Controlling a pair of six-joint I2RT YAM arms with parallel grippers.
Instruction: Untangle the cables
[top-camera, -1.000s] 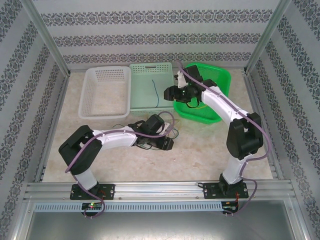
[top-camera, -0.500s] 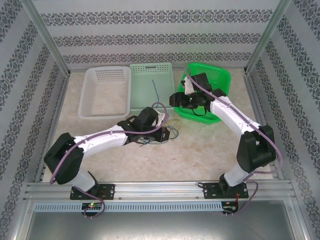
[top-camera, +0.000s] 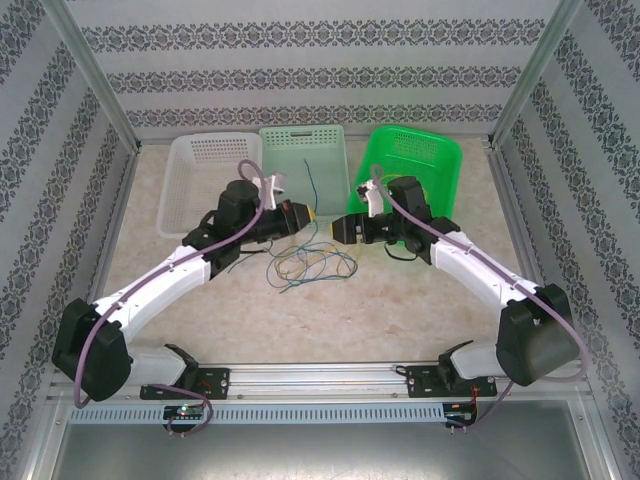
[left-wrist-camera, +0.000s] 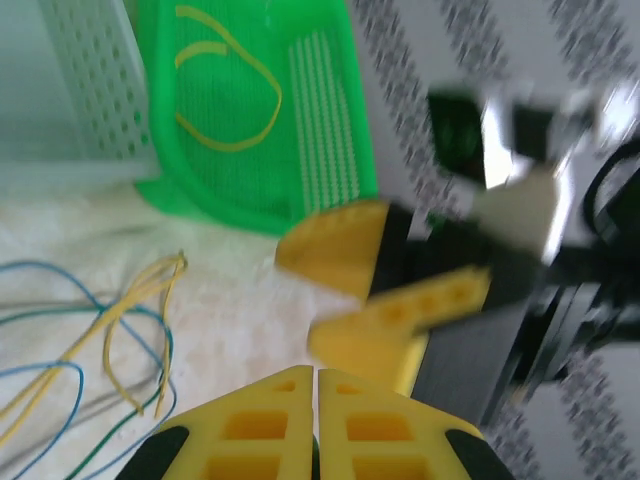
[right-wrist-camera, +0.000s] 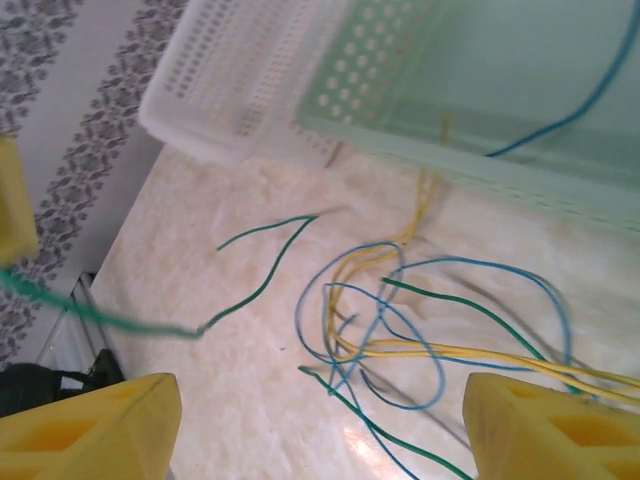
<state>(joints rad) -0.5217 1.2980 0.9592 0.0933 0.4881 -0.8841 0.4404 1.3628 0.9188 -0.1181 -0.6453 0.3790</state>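
**Top external: cables (top-camera: 310, 262) heaped loose on the table (top-camera: 430, 300)**

Left gripper (left-wrist-camera: 315, 385) is pressed together, right gripper (right-wrist-camera: 315, 410) spread wide, both just beyond the heap. One outer strand should be pinched and drawn clear slowly.

Left wrist view: right gripper (left-wrist-camera: 325, 292) at 3 o'clock blurred; cables (left-wrist-camera: 110, 330) run off the edge at 8 o'clock; left gripper (left-wrist-camera: 315, 375) cropped at 6 o'clock, any strand between its jaws hidden; right wrist view: green cable (right-wrist-camera: 90, 315) blurs toward 9 o'clock.
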